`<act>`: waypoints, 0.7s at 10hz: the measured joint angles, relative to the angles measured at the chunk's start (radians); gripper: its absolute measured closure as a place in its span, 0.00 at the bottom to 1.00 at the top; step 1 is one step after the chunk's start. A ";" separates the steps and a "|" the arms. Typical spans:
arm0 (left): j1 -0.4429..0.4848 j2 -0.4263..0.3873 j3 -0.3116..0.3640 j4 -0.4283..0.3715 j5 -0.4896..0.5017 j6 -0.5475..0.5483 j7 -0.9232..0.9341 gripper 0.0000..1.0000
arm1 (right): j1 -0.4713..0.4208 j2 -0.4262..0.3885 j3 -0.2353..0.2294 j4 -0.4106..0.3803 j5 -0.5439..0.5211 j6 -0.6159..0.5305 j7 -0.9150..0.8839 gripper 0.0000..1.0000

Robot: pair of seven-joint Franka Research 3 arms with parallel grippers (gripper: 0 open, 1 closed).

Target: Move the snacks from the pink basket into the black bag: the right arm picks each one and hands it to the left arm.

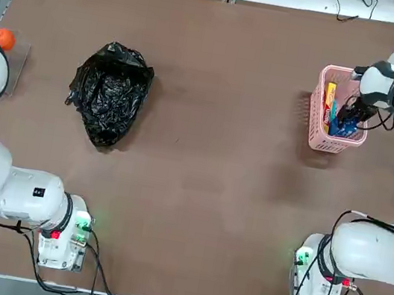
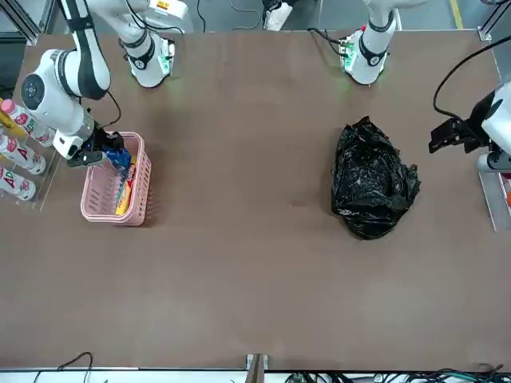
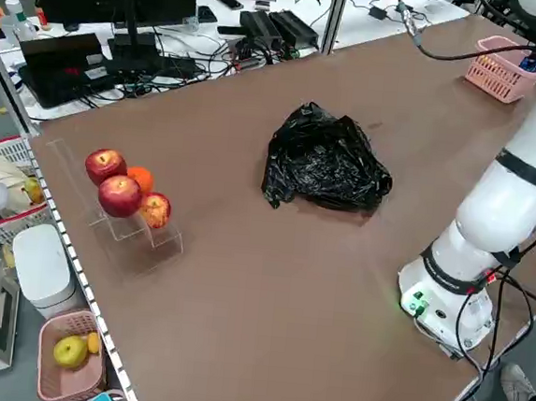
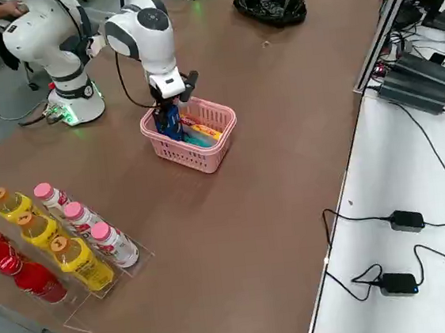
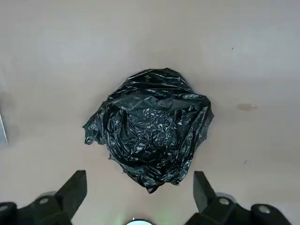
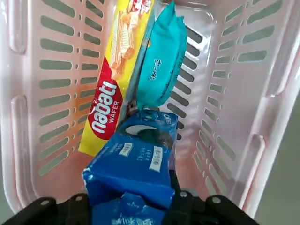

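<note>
1. The right pincer (image 6: pixel 129 206) is down inside the pink basket (image 1: pixel 315 129), at the robot's right end of the worktop (image 1: pixel 210 157), its fingers closed partway against the two sides of the blue cookie packet (image 6: pixel 133 166)
2. The yellow wafer packet (image 6: pixel 115 79) and the small teal packet (image 6: pixel 159 65) lie just beyond the blue one, leaning together and touching it, so the lift should go straight up to avoid dragging them along
3. The grip looks to sit at one end of the packet; I would confirm a firm squeeze before rising, since a soft packet may slip or swing
4. Clear the basket's thick rim fully before carrying across
5. The left pincer (image 5: pixel 136 197) hangs wide open and empty above the black bag (image 1: pixel 109 92), well apart from the basket
6. The bag lies crumpled with no mouth showing, which may hamper the drop
</note>
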 joint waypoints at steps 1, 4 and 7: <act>0.000 0.000 0.000 0.000 0.000 0.000 0.000 0.00 | 0.000 -0.001 0.000 0.000 0.000 -0.004 0.000 0.48; 0.000 0.000 0.000 0.000 0.000 0.000 -0.001 0.00 | 0.000 -0.010 0.000 0.006 0.000 -0.040 -0.006 0.48; 0.000 0.000 0.000 0.000 0.000 0.000 -0.010 0.00 | 0.000 -0.031 0.001 0.060 0.000 -0.143 -0.009 0.49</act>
